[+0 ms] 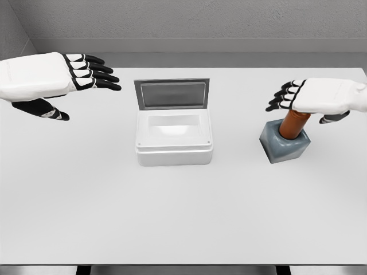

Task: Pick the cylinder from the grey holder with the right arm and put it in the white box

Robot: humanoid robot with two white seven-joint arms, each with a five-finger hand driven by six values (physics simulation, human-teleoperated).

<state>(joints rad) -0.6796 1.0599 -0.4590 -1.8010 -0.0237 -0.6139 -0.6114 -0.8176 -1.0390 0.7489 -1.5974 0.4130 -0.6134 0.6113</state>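
Right hand poised over the cylinder

At right of frame, the right hand point(312, 97) hovers open-fingered above the brown cylinder point(293, 124), upright in its grey holder point(285, 146), ready to grasp; the white box point(174, 136) waits lid-up at centre.

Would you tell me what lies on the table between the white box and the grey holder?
Nothing: in the head view, only bare table separates the white box from the grey holder, which holds the cylinder.

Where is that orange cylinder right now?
In the head view, the orange cylinder stands in the grey holder on the table's right side, just under the right robot hand.
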